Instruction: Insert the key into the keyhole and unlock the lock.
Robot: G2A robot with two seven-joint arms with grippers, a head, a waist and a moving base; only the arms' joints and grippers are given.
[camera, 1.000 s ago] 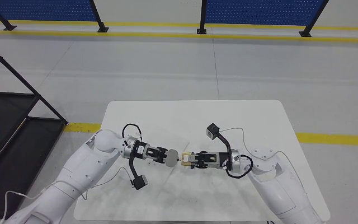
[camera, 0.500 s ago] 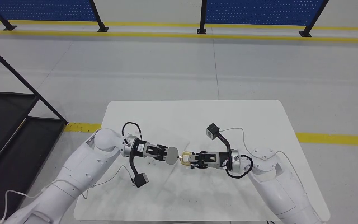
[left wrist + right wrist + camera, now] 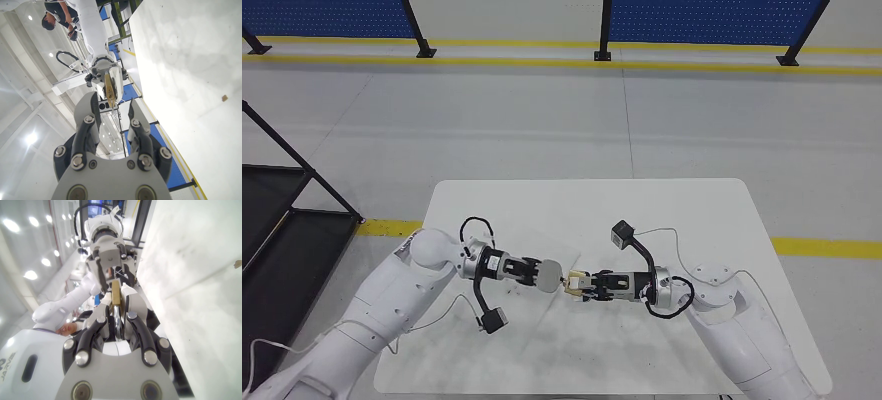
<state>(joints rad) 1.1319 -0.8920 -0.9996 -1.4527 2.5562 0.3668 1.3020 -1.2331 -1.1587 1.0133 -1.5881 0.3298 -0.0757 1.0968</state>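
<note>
left gripper (image 3: 113, 98) jaws wide and empty, one each side of the key (image 3: 112, 105), which looks seated in the end of the lock (image 3: 115, 294). Lock is above the table (image 3: 692, 220), clamped in the right gripper (image 3: 577, 284) jaws. Long axis horizontal, arm to arm: key end faces left gripper, shackle (image 3: 117, 323) points back into right wrist. Insertion looks done, turning remains, can't tell if the shackle is released

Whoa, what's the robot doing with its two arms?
The right end effector is gripping a brass padlock above the white table. The left end effector faces it, fingers open on either side of a small silver piece, likely the key, sticking out of the padlock's end.
</note>
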